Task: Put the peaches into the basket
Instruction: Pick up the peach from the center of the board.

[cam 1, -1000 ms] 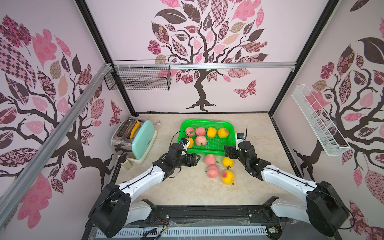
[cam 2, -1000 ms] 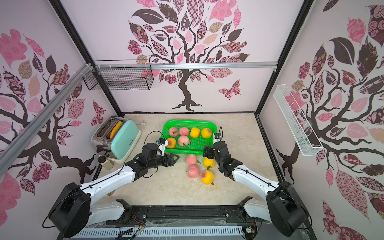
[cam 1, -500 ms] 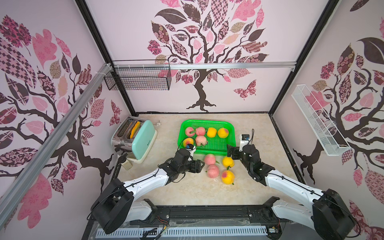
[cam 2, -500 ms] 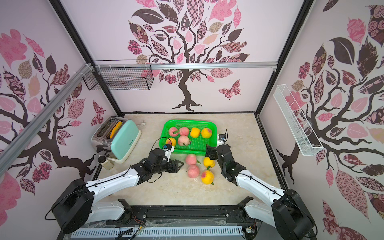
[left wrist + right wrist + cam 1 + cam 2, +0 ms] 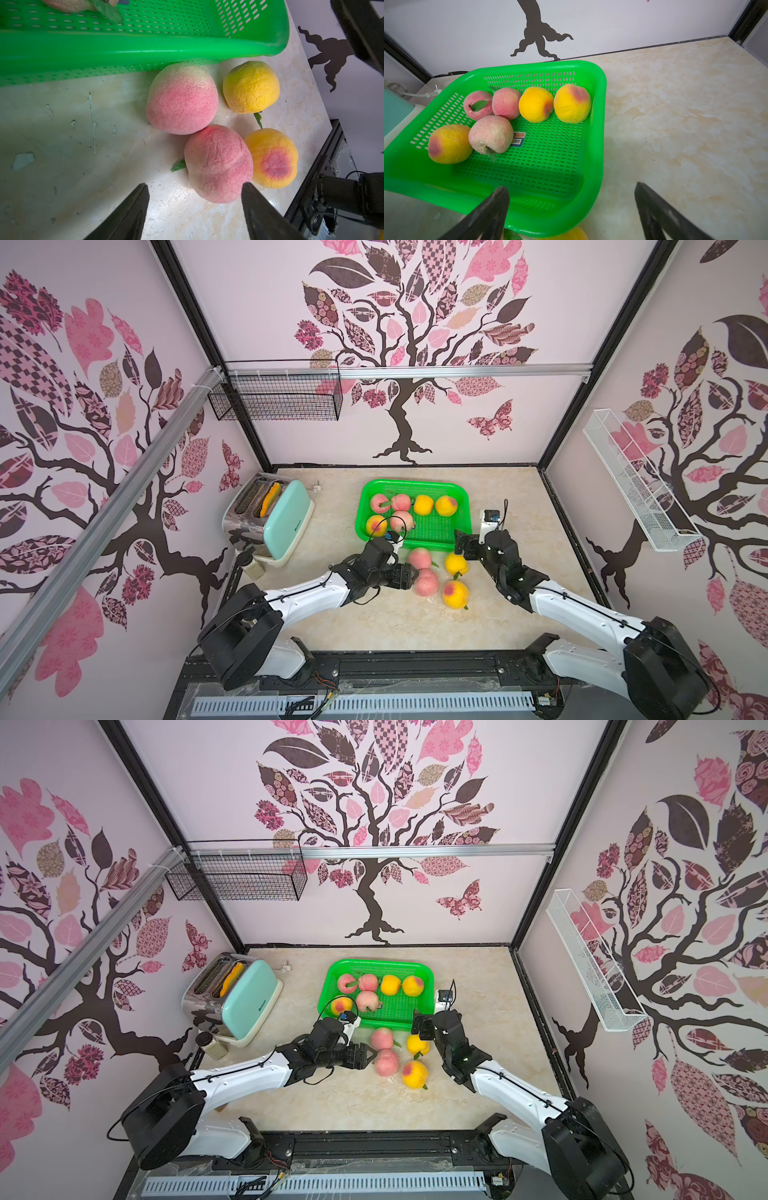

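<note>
a mint toaster point(image 5: 286, 516) stands at left. the left gripper point(image 5: 194, 186), jaws spread, has a pink peach point(image 5: 218, 164) at its tips, one of four peaches point(image 5: 456, 564) on the table point(image 5: 374, 626) just before the green basket point(image 5: 432, 531), which holds six more. the right gripper point(image 5: 571, 187), spread wide, hangs by the basket's near right corner.

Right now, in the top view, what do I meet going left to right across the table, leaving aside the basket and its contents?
Toaster → left gripper, jaws open → far pink peach and near pink peach, together → plain yellow peach and red-blushed yellow peach, together.
</note>
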Robot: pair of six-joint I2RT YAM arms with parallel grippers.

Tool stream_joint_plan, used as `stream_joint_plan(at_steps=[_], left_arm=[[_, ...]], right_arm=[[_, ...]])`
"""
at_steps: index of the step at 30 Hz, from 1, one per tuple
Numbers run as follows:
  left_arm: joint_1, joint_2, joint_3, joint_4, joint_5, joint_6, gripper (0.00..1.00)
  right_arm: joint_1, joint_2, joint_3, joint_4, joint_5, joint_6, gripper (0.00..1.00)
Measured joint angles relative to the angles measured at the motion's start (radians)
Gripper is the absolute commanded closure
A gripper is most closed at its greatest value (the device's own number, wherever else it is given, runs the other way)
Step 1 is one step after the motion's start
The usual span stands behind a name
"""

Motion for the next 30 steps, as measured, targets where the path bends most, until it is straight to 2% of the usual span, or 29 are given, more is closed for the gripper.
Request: stream_joint_plan(at_steps=[16,26,30], left_arm=[[-0.069,0.135,0.039,0.050,0.039,-0.064,0.27],[-0.075,0.149,0.082,0.057,0.046,-0.066,0.26],[-0.079,0.199,0.111,0.038,0.060,-0.067,0.26]], right_arm=[[0.000,-0.012,0.000,0.000,0.004,0.008,0.03],[0.000,-0.012,0.000,-0.008,0.014,0.003,0.03],[0.000,-0.012,0.000,-0.008,0.013,0.000,0.03]])
